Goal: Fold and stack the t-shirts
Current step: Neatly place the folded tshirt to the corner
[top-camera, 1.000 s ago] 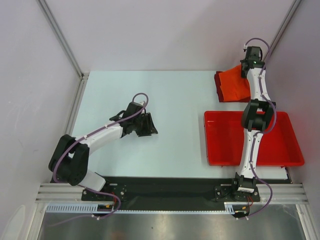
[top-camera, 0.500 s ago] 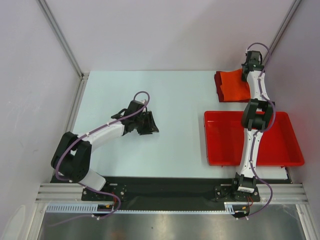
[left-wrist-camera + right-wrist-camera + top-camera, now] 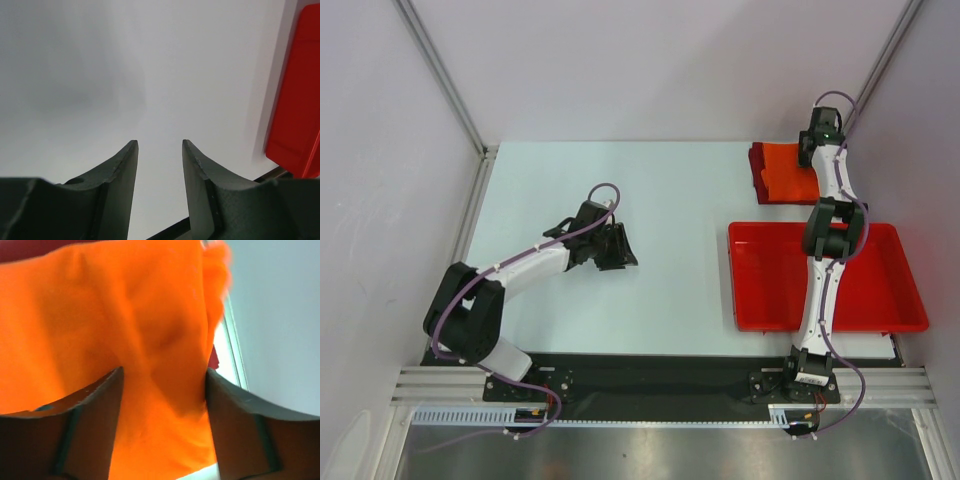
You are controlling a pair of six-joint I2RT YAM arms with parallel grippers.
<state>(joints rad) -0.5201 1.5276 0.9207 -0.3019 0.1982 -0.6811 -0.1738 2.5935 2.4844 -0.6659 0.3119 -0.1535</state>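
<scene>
The orange t-shirt (image 3: 786, 172) lies folded on top of the dark red t-shirt (image 3: 756, 160) at the back right of the table. The dark red shirt's left and front edges show under it. My right gripper (image 3: 809, 150) hangs over the orange shirt's far right corner, open. In the right wrist view the orange cloth (image 3: 100, 315) fills the space below and between the spread fingers of the gripper (image 3: 164, 371), with a strip of dark red (image 3: 30, 247) at the top. My left gripper (image 3: 620, 250) is open over bare table at centre left, and the left wrist view shows it (image 3: 160, 145) with nothing between its fingers.
A rigid red plastic tray (image 3: 735, 275) sits at the right, in front of the shirt pile, and the right arm reaches over it. Its corner shows in the left wrist view (image 3: 295, 115). Walls stand at the back and both sides.
My right gripper has opened and let go of the orange shirt. The shirt's raised part has dropped flat onto the dark red one. The left arm has barely moved.
</scene>
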